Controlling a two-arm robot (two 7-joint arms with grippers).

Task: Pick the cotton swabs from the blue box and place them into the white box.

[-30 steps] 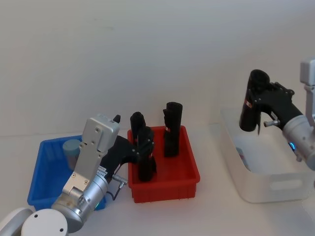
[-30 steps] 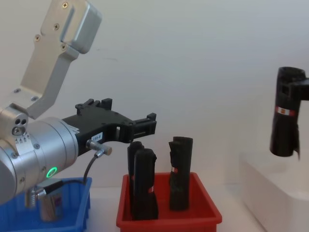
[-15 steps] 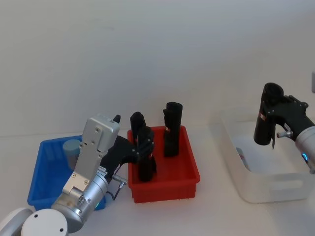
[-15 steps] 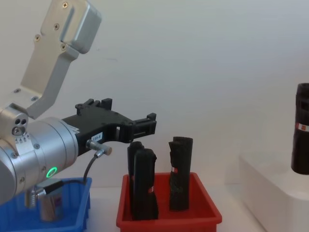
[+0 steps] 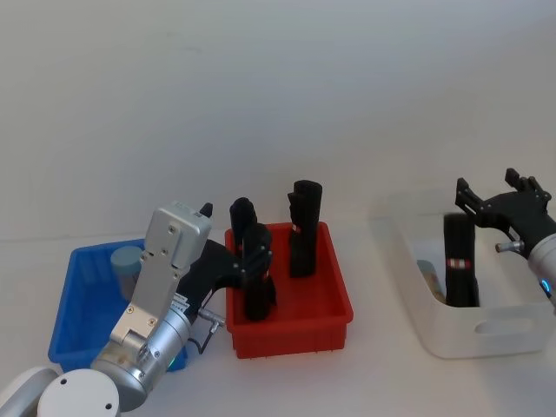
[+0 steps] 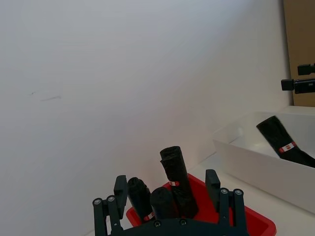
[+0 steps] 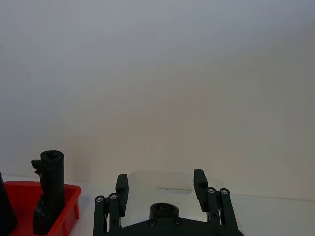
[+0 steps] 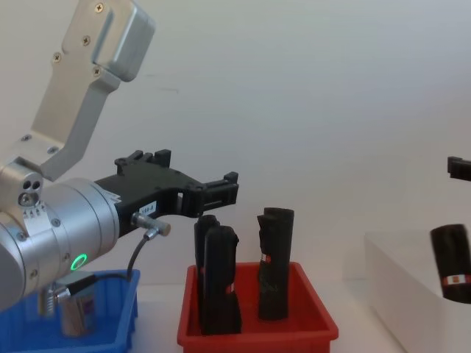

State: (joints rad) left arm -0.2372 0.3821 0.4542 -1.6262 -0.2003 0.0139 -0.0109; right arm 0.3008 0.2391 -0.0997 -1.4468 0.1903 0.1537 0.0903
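One jar of cotton swabs point(image 5: 128, 265) with a pale lid stands at the back of the blue box point(image 5: 78, 323), and shows low in the chest view point(image 8: 70, 309). My left gripper point(image 5: 226, 248) hovers open and empty between the blue box and the red bin. Over the white box point(image 5: 473, 334) my right gripper point(image 5: 493, 184) is open, with a black roll point(image 5: 459, 271) falling into the box just below it. In the right wrist view that gripper point(image 7: 160, 183) stands open above the roll's top point(image 7: 164, 212).
A red bin point(image 5: 291, 326) holding three upright black rolls point(image 5: 304, 228) sits between the two boxes. A small pale item point(image 5: 425, 270) lies in the white box, mostly hidden by its wall. A bare white wall runs behind the table.
My right gripper carried the black roll to the right and down over the white box, then opened; the roll is now falling into the box. The left arm has not moved.
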